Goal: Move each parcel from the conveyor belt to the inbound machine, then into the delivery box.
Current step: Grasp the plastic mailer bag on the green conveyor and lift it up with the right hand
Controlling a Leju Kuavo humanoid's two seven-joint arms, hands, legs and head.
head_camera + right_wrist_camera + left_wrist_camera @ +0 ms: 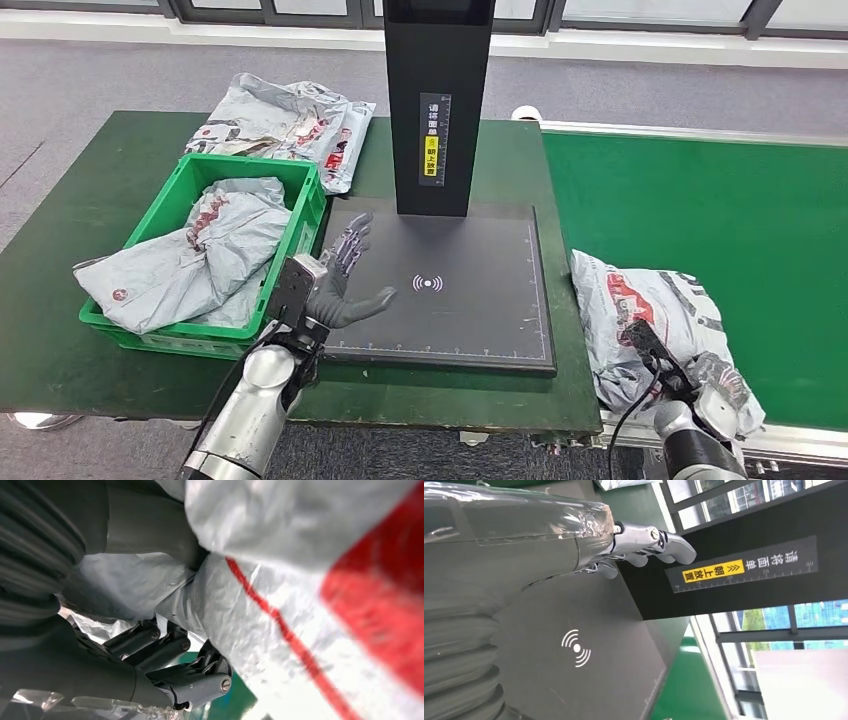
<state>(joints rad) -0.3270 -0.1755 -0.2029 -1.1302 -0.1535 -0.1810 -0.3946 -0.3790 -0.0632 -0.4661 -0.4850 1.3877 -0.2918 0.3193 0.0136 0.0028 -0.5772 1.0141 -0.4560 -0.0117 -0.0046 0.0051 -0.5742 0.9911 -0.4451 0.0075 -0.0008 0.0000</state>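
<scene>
Poly-mailer parcel (pixel 650 320) beside the inbound machine (pixel 440 280) looked soft, slippery, light; right hand (pixel 165 655) clutched its crumpled edge; left hand (pixel 345 285) spread.

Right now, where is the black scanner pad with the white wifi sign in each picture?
Head view: the pad lies mid-table between the green crate and the belt, under the open left hand.
Left wrist view: the pad lies beneath the left hand.
Right wrist view: not in it; the right hand grips a parcel.
Shared landmark: the white wifi sign.
</scene>
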